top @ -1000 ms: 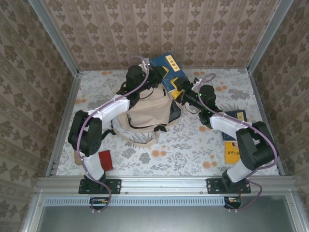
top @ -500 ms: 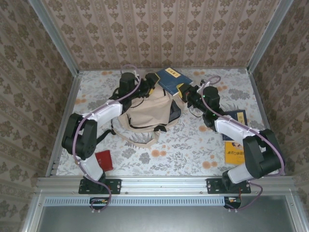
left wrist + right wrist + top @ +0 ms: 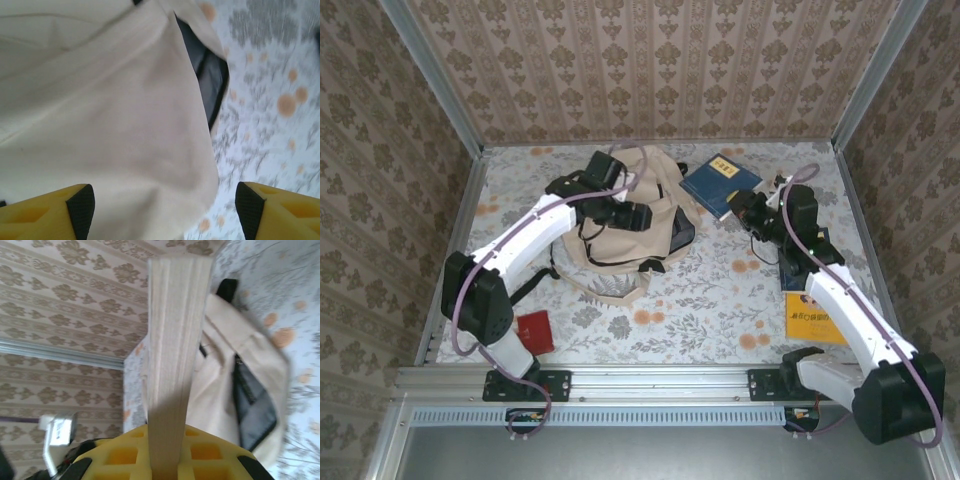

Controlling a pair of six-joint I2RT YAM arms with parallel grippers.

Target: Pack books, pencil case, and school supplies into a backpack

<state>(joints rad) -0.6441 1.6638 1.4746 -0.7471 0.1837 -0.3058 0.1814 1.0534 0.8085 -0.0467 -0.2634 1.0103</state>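
One backpack point(image 3: 620, 245), cream canvas and slumped, is the biggest thing here, and everything else is placed from it. Its dark-lined mouth gapes on its right flank. The left gripper point(image 3: 638, 215) hovers directly over the backpack's top. In the left wrist view the left gripper point(image 3: 162, 212) has its black-padded fingers point(image 3: 80, 205) spread wide above the canvas point(image 3: 100, 125), holding nothing.

Three books can be counted, all to the right of the backpack. The nearest is a navy book point(image 3: 718, 183), just off the backpack's far-right shoulder and clamped in the right gripper point(image 3: 745, 205). In the right wrist view its page edge point(image 3: 175, 350) stands straight out from between the closed yellow jaws, and the backpack's dark mouth point(image 3: 252, 412) lies beyond and to one side of the book. The book's long axis therefore points past the backpack, not into the opening. I judge that the coming move depends on swinging that leading edge round to face the mouth. The right arm is plainly the nearer one for the job.

A second navy book point(image 3: 823, 240) lies farther right, partly under the right arm. The yellow-orange book point(image 3: 808, 322) lies right and nearer the bases.

One small red item point(image 3: 534, 331) sits well off the backpack's near-left corner, on the left arm's side.
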